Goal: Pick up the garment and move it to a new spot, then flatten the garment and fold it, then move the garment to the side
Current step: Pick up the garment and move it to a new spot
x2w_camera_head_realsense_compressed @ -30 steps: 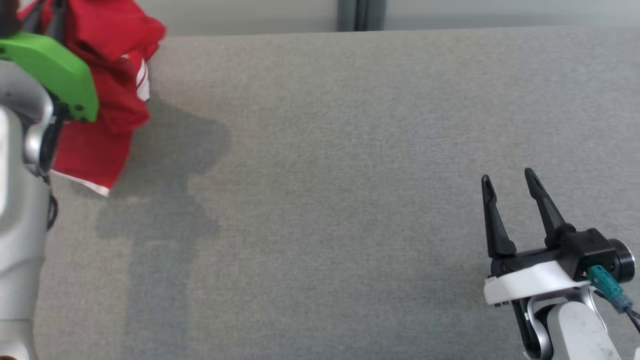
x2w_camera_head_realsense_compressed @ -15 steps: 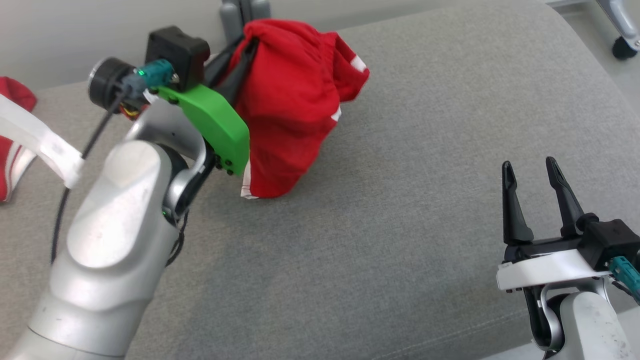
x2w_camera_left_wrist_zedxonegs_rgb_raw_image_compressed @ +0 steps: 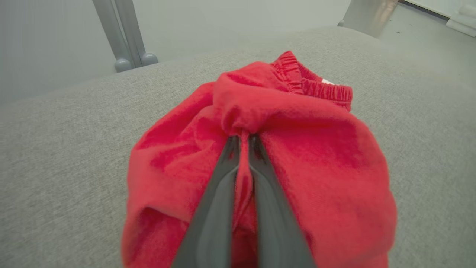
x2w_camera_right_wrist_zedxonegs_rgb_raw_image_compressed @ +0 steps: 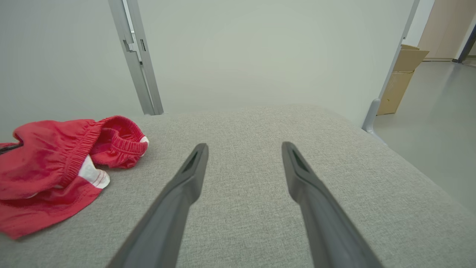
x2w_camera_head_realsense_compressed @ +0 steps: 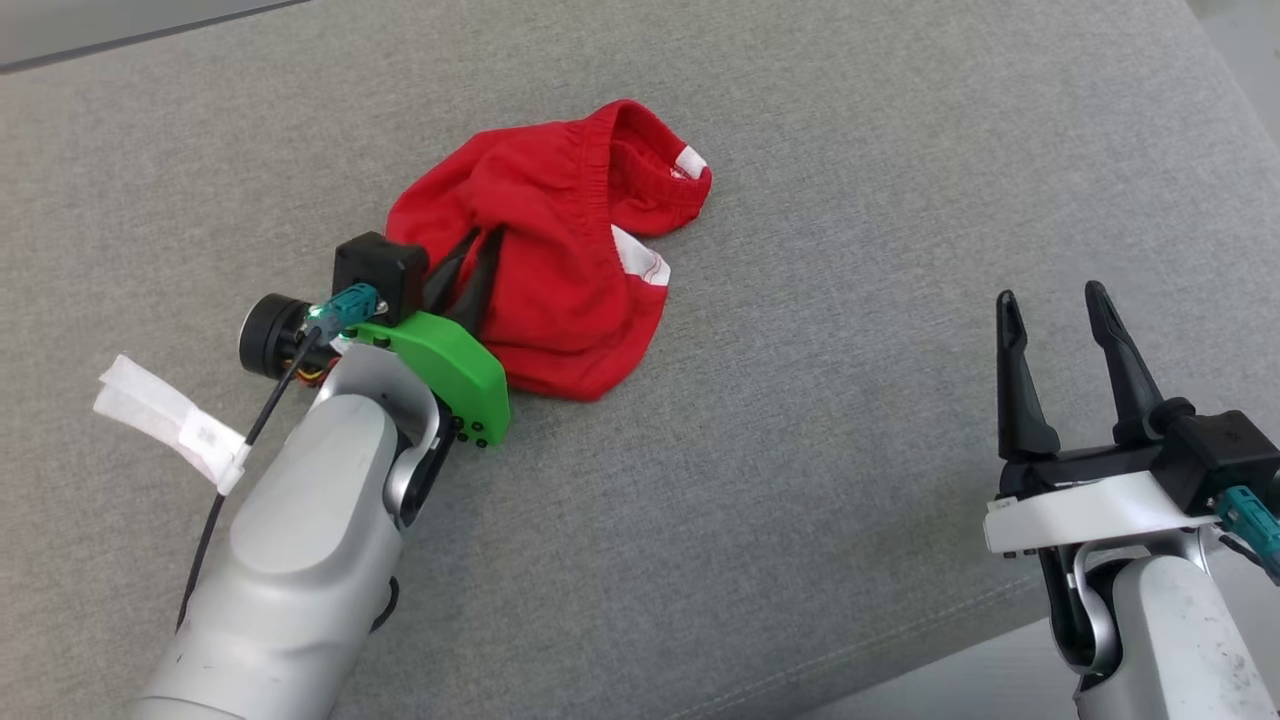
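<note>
**Garment down, release comes next**

Your left gripper (x2w_camera_head_realsense_compressed: 478,252) is pinched shut on a fold of the garment (x2w_camera_head_realsense_compressed: 570,290), which lies crumpled on the cushion (x2w_camera_head_realsense_compressed: 800,450). The move step looks nearly done; next, let go and flatten. It is red, with a bunched elastic waistband and white trim showing. Your right gripper (x2w_camera_head_realsense_compressed: 1050,297) hovers spread, empty, well apart.

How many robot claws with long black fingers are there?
2. The left gripper is at the middle left, shut on the crumpled red cloth shorts; the right gripper stands open at the lower right, over the grey fabric cushion.
</note>
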